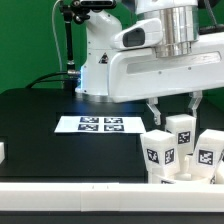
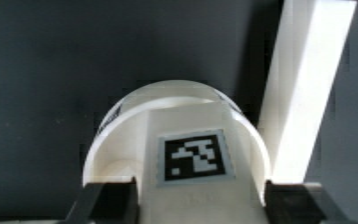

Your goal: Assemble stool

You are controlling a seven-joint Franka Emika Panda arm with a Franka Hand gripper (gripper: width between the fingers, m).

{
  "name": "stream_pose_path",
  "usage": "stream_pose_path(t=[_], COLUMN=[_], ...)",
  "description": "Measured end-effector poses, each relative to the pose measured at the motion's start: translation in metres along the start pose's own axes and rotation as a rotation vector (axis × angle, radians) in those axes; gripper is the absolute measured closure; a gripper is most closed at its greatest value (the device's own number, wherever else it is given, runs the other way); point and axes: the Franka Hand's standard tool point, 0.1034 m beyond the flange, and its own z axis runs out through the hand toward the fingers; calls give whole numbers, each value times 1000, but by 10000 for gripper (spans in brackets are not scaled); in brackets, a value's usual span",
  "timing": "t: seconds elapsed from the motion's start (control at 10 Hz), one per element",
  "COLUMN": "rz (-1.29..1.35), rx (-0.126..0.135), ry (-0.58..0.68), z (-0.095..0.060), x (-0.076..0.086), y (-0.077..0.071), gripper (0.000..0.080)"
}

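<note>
Three white legs stand upright in a tight cluster, at about 4 o'clock from the marker board in the exterior view: front leg, middle leg, far leg. Each shows a black-and-white tag on its face. We can make out only part of the stool's round seat.

The gripper hangs right over the cluster, directly at 12 o'clock from the middle leg, with its jaws partly closed, one finger on each side. We can't tell if the leg between them is clamped.

In the wrist view, the gripper straddles a white square-edged leg with a tag on it. The dark fingertips sit at the leg's flanks; we can't tell if they touch it. A bright white strip runs alongside that leg on the black table.

At 8 o'clock from the marker board, a small white piece is cut off by the frame edge. A white rail runs along the table's near edge.
</note>
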Motion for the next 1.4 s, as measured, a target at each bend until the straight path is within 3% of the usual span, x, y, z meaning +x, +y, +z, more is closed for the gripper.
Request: stream_pose_path(t=[0.3, 0.6, 1.4], rz=[322, 652, 1297], rx=[23, 49, 163], ry=[46, 71, 32], z=[2, 4, 5], x=[0, 1, 7], y=[-10, -32, -37], gripper=[459, 459, 459])
